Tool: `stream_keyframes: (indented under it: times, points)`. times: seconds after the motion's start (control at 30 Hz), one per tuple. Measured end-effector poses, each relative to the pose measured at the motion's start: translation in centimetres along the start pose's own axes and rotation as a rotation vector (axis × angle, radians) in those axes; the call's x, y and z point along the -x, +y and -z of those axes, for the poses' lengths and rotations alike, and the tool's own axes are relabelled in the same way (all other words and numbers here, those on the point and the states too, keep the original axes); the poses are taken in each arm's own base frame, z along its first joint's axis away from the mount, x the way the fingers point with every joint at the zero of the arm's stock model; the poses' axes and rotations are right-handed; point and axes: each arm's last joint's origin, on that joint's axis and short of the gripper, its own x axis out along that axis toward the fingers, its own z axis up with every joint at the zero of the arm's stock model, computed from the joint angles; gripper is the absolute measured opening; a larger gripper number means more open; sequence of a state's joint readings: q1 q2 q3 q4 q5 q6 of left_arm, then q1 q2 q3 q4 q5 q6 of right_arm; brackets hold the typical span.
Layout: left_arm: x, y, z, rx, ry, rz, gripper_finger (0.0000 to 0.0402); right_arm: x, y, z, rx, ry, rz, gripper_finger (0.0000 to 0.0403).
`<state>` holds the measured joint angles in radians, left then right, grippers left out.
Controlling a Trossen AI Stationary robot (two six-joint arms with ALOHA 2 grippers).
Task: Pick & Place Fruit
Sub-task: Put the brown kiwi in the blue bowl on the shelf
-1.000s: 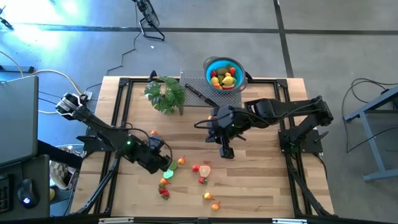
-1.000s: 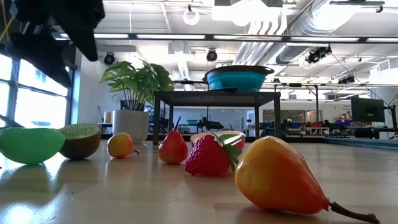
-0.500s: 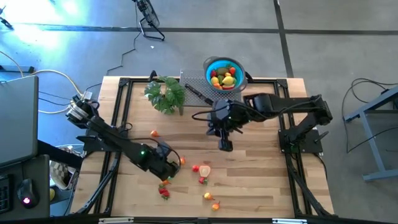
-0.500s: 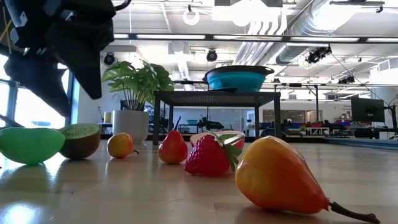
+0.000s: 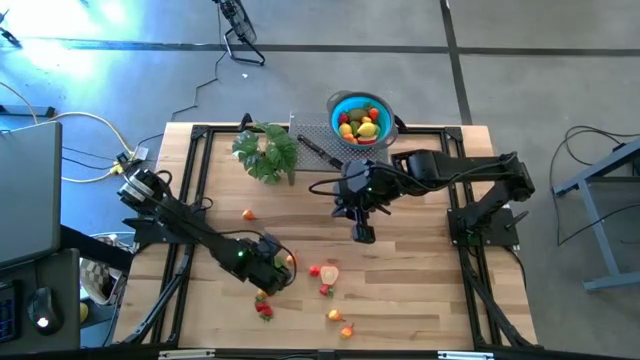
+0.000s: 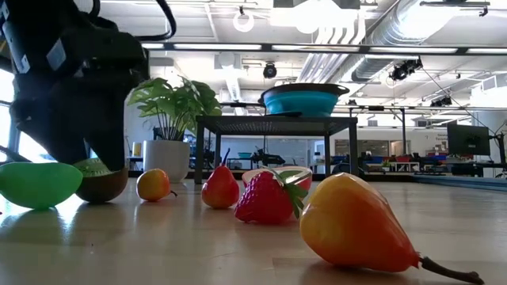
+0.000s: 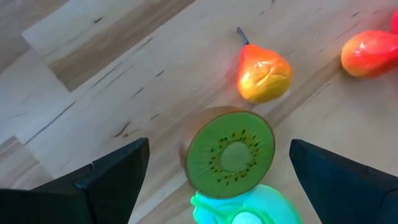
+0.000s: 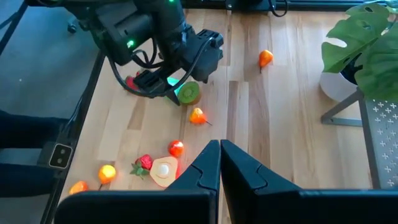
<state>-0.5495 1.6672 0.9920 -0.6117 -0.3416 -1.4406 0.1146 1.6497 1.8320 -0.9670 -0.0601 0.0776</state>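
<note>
Toy fruit lies scattered on the wooden table. A kiwi half (image 7: 230, 154) rests cut face up beside a green lime half (image 7: 245, 208), with an orange-yellow pear (image 7: 264, 71) just beyond. My left gripper (image 7: 219, 144) is open and hangs low over the kiwi (image 6: 107, 184), one finger on either side of it, apart from it. In the high view it (image 5: 275, 268) is near the table's front left. My right gripper (image 5: 361, 233) hovers shut, with nothing in it, high over the table's middle. The blue bowl (image 5: 360, 118) at the far edge holds several fruits.
A strawberry (image 5: 314, 270), a cut fruit half (image 5: 329, 273) and more small fruits (image 5: 335, 316) lie right of my left gripper. A potted leafy plant (image 5: 267, 150) and a black-handled knife (image 5: 315, 150) are at the back. The bowl sits on a raised mesh stand (image 6: 273, 120).
My left gripper has come down and toward the table's right, over the kiwi half and the lime half, and now hangs close above them. It has stayed open. The fruit has not moved.
</note>
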Motion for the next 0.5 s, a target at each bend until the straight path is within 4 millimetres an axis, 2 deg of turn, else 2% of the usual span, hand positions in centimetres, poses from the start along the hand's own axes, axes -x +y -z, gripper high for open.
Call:
stream_keyframes:
  times: [0.5]
  points:
    - [-0.54, -0.35, 0.16, -0.148, -0.001, 0.017, 0.0381, 0.0, 0.0, 0.02, 0.003, 0.002, 0.001, 0.0005]
